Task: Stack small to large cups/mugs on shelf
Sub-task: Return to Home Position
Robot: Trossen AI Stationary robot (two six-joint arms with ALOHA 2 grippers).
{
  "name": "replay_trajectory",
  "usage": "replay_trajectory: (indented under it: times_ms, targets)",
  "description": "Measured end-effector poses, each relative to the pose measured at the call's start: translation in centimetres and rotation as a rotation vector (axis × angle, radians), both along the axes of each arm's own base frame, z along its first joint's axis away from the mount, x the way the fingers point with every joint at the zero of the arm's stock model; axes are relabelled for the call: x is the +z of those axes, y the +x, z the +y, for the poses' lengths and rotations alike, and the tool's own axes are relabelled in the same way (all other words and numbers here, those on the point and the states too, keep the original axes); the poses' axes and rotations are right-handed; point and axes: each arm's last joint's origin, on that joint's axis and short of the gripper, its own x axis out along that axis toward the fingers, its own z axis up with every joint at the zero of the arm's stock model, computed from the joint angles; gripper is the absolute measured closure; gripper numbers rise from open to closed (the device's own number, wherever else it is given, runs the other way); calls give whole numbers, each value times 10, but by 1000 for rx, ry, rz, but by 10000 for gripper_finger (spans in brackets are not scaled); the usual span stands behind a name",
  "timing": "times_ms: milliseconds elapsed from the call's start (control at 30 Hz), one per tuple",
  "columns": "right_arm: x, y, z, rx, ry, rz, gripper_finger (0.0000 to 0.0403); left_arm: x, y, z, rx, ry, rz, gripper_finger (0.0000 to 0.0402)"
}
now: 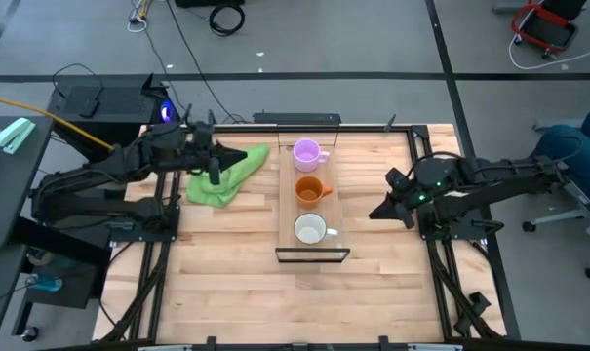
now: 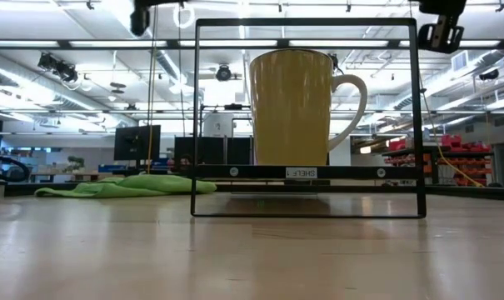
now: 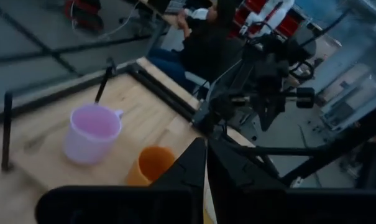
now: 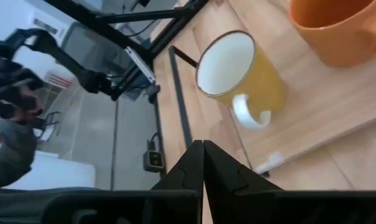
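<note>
Mugs all on shelf, arms clear, job looks approx. done.
Light purple handled mug (image 1: 306,152), orange handled mug (image 1: 309,189) and pale yellow-white handled mug (image 1: 310,229) stand upright in one row along the long light-wood shelf w/ thin black frame (image 1: 287,210), small to large, not touching. Left hand (image 1: 215,175) hangs over the green cloth (image 1: 226,180) beside the shelf, fingers pressed together, empty. Right hand (image 1: 375,213) sits off the shelf's other side above the slatted wooden desk (image 1: 226,273), fingers also pressed together, empty. Left to do, imo: only parking both arms.
</note>
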Motion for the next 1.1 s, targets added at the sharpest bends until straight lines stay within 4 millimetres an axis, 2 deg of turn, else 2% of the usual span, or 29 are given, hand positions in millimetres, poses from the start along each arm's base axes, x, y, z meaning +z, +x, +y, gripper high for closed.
replay_trajectory:
  times_ms: [100,200,333,467,567,700,900,1100]
  targets:
    - [3,-4,2,11,19,-21,391,0,-8,-5,1,-71,6,374]
    - [12,-5,5,25,37,-109,390,5,-15,-12,-55,-27,-23,372]
    - [36,-8,9,15,50,-370,389,17,-29,-21,-112,61,-100,376]
    - [65,-19,8,7,-8,-686,389,28,-53,-29,-139,156,-185,382]
    - [77,-29,6,-23,-59,-824,389,36,-73,-33,-138,222,-250,383]
    - [80,-39,1,-87,-74,-859,389,40,-95,-37,-133,258,-300,378]
    - [84,-51,-2,-107,-86,-905,389,35,-118,-41,-133,279,-291,370]
    - [87,-65,-6,-140,-140,-962,389,24,-129,-42,-109,289,-360,376]
